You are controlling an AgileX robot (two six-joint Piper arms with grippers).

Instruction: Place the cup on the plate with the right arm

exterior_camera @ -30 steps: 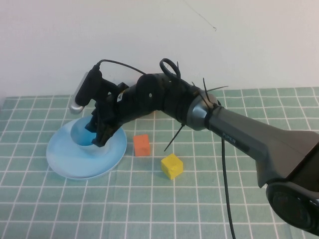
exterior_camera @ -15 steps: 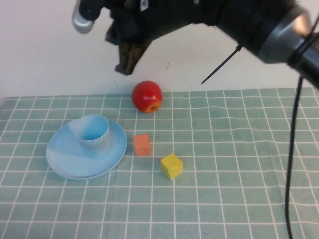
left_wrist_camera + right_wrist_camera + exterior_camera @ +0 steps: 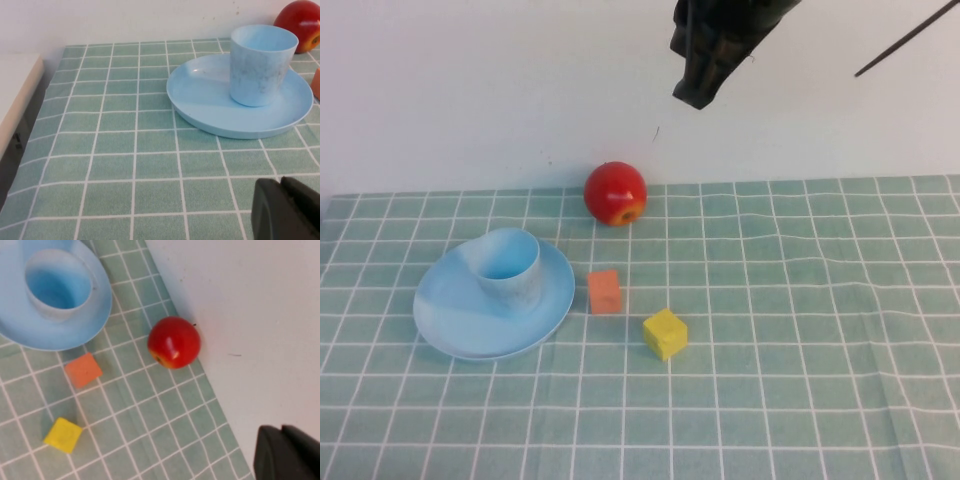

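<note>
The light blue cup (image 3: 507,268) stands upright on the light blue plate (image 3: 455,320) at the left of the table. Both also show in the left wrist view, cup (image 3: 261,65) on plate (image 3: 200,100), and in the right wrist view, cup (image 3: 57,284) on plate (image 3: 30,335). My right gripper (image 3: 698,88) is shut and empty, raised high above the table near the wall, far from the cup; its fingertips show in the right wrist view (image 3: 282,452). My left gripper (image 3: 282,210) is shut and empty, held above table height in front of the plate.
A red apple (image 3: 615,193) sits by the wall behind the plate. An orange cube (image 3: 605,291) lies just right of the plate and a yellow cube (image 3: 665,333) further front right. The green checked cloth covers the table; its left edge (image 3: 47,95) shows.
My right gripper let go of the cup on the plate, rose clear and moved up and to the right, shutting. The cup and plate stayed put.
</note>
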